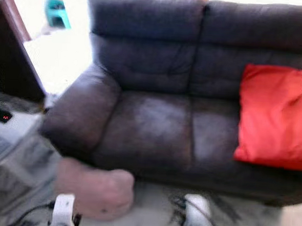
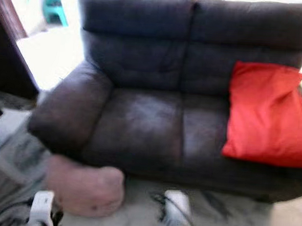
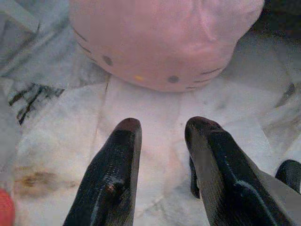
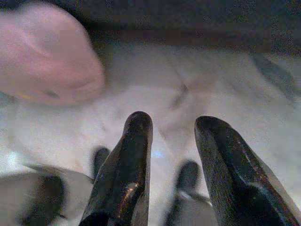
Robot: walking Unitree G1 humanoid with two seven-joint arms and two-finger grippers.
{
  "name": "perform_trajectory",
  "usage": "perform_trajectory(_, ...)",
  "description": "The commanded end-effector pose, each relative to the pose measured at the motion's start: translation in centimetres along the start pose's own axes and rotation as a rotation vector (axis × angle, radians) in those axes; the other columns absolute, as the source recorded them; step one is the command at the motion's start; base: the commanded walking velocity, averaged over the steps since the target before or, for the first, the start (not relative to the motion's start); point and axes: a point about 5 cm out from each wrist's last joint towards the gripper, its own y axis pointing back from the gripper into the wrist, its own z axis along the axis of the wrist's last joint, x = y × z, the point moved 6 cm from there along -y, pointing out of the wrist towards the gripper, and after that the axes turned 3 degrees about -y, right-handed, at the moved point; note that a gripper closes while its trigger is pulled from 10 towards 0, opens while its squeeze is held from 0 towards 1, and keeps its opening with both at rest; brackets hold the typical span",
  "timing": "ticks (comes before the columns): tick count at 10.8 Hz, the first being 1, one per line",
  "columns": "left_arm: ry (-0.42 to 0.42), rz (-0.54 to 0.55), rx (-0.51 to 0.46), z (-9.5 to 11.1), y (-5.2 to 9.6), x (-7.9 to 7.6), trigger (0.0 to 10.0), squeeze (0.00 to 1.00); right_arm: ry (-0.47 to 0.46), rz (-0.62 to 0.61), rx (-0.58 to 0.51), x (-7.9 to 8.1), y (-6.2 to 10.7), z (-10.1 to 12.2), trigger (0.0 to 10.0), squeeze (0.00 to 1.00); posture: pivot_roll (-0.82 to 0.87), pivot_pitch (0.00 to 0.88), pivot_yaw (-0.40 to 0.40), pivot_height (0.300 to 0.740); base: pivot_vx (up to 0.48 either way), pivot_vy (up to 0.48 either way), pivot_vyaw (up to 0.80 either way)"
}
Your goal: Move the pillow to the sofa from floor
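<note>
Marble floor (image 1: 150, 215) fronting dark sofa (image 1: 155, 123). Pink pillow (image 1: 97, 191) lying on floor against sofa's left front, just ahead of left tool (image 3: 157, 129), released, nearer. Right tool (image 4: 174, 125) released, hovering farther off.

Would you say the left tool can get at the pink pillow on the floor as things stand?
Probably yes. The left tool is open and points at the pink pillow with bare marble floor between them; nothing blocks the way, though it is not touching yet.
</note>
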Motion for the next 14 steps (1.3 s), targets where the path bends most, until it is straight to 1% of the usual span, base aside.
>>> perform_trajectory(1,-0.004,-0.003,0.033,-1.0,0.2,0.3,10.0,0.00,-0.018,0.012,-0.014,0.5,0.0,0.4,10.0,0.00,0.09,0.077,0.022,0.740,0.000,0.326,0.00)
perform_trajectory(2,-0.004,-0.005,0.029,-0.9,0.2,0.3,10.0,0.00,-0.023,0.000,-0.013,-0.1,0.0,0.2,10.0,0.00,0.09,0.078,0.019,0.740,0.000,0.292,0.00)
perform_trajectory(3,-0.023,-0.029,0.000,0.2,0.0,-0.1,10.0,0.00,-0.029,-0.042,-0.007,-2.6,0.3,-0.5,10.0,0.00,0.09,0.086,0.011,0.740,0.000,0.000,0.00)
perform_trajectory(4,-0.122,-0.064,-0.027,1.5,-0.3,-1.1,10.0,0.00,-0.058,-0.084,-0.007,-5.2,0.9,-1.4,10.0,0.00,0.09,0.089,0.008,0.740,0.000,0.319,0.00)
perform_trajectory(5,-0.150,-0.081,-0.034,2.0,-0.5,-1.6,10.0,0.00,-0.077,-0.111,-0.006,-6.4,1.1,-1.7,10.0,0.00,0.09,0.095,0.010,0.740,0.000,0.356,0.00)
perform_trajectory(6,-0.162,-0.082,-0.033,2.1,-0.5,-1.8,10.0,0.00,-0.083,-0.147,0.006,-7.8,1.4,-2.2,10.0,0.00,0.09,0.096,0.010,0.740,0.000,0.356,0.00)
perform_trajectory(7,-0.114,-0.060,-0.023,1.9,-0.5,-1.7,10.0,0.00,-0.089,-0.195,0.039,-9.5,2.0,-3.2,10.0,0.00,0.09,0.106,0.007,0.740,0.000,0.356,0.00)
perform_trajectory(8,-0.108,-0.055,-0.014,1.6,-0.5,-1.8,10.0,0.00,-0.079,-0.194,0.046,-9.6,2.1,-3.4,10.0,0.00,0.09,0.106,0.007,0.740,0.000,0.352,0.00)
perform_trajectory(10,-0.056,-0.022,0.025,-0.2,-0.2,-1.4,10.0,0.00,-0.080,-0.175,0.052,-9.3,2.0,-3.6,10.0,0.00,0.09,0.114,0.001,0.740,0.000,0.356,0.00)
perform_trajectory(12,-0.023,-0.001,0.058,-1.8,0.2,-0.8,10.0,0.00,-0.068,-0.153,0.063,-8.4,1.9,-3.9,10.0,0.00,0.09,0.119,-0.002,0.740,0.000,0.354,0.00)
perform_trajectory(14,0.003,0.014,0.082,-2.8,0.5,-0.5,10.0,0.00,-0.069,-0.141,0.065,-7.9,1.8,-4.0,10.0,0.00,0.09,0.125,-0.003,0.740,0.000,0.356,0.00)
